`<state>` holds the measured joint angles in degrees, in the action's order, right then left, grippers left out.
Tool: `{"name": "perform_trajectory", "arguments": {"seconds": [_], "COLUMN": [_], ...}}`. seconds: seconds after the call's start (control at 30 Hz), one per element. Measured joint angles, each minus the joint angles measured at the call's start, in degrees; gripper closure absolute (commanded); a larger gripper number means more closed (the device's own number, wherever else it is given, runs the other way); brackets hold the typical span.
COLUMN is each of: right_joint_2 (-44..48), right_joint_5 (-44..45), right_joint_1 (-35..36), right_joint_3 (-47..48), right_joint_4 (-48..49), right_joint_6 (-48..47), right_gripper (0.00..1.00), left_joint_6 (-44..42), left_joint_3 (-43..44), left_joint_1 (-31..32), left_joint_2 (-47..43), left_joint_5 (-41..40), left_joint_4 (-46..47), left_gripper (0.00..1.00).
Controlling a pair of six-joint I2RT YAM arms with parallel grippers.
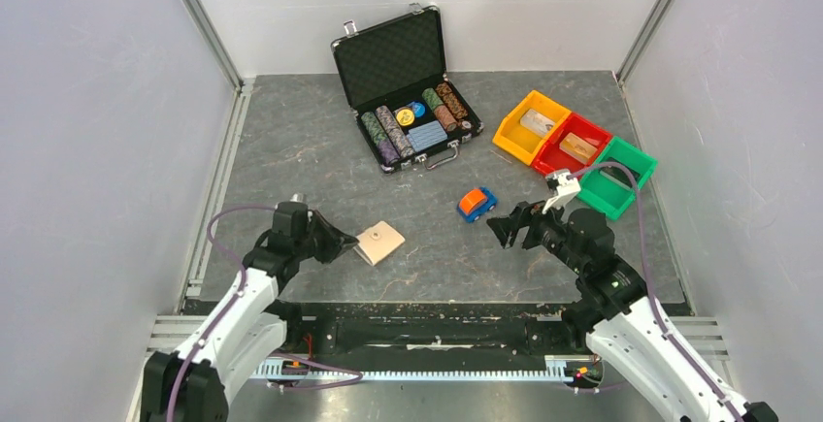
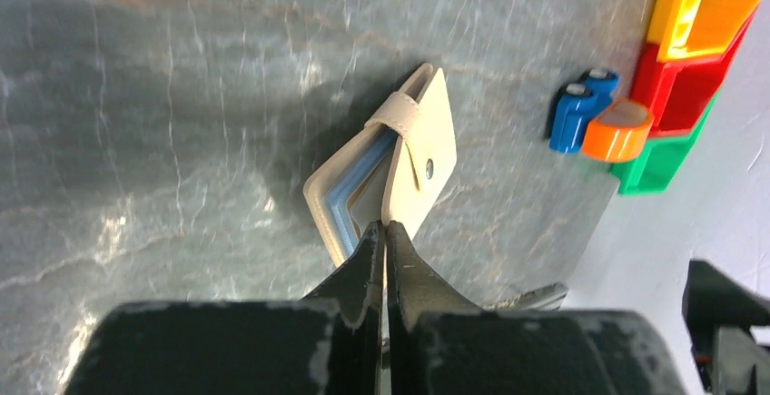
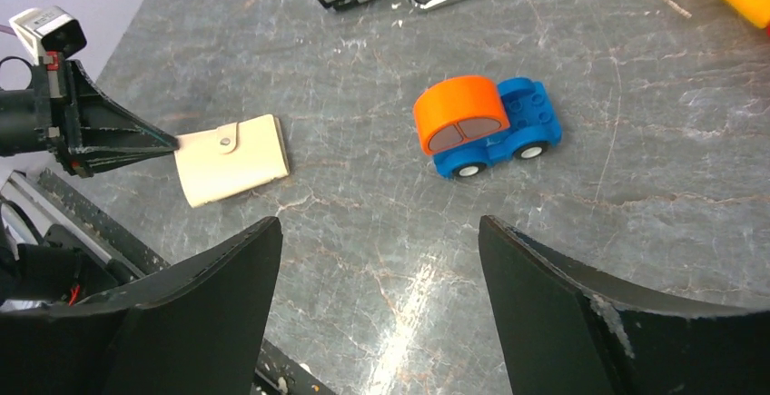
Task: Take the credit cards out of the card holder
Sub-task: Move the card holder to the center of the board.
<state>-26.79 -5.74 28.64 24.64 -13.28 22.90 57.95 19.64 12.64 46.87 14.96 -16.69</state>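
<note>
The tan card holder [image 1: 380, 242] lies on the grey table front left, its snap tab fastened. In the left wrist view the card holder [image 2: 422, 154] gapes a little at the near edge, showing pale blue inner layers [image 2: 350, 191]. No credit card shows apart from them. My left gripper [image 2: 386, 229] is shut, pinching the near edge of the holder's top cover. It also shows in the top view [image 1: 349, 243] and the right wrist view [image 3: 171, 143], tips at the holder [image 3: 231, 159]. My right gripper [image 1: 505, 228] is open and empty above bare table [image 3: 380, 224], right of the holder.
A blue and orange toy car [image 1: 476, 204] stands between the arms, just beyond my right gripper [image 3: 481, 127]. An open black chip case [image 1: 408, 87] is at the back centre. Yellow [image 1: 531, 126], red [image 1: 573, 146] and green [image 1: 616, 178] bins sit at the right.
</note>
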Motion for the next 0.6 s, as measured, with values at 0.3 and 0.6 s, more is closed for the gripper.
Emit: {"name": "perform_trajectory", "arguments": {"seconds": [0.3, 0.6], "right_joint_2": [-7.4, -15.5], "right_joint_5": [-5.0, -2.8], "right_joint_1": [0.2, 8.3], "right_joint_3": [0.9, 3.5], "right_joint_4": [1.0, 5.1], "right_joint_6": [0.7, 2.8], "right_gripper": [0.41, 0.45], "left_joint_6": [-0.8, -2.7], "left_joint_3": [-2.6, 3.3], "left_joint_1": [3.4, 3.9], "left_joint_2": [-5.4, -8.5], "left_joint_5": [3.3, -2.4], "left_joint_4": [-5.6, -11.7], "left_gripper": [0.54, 0.08]}}
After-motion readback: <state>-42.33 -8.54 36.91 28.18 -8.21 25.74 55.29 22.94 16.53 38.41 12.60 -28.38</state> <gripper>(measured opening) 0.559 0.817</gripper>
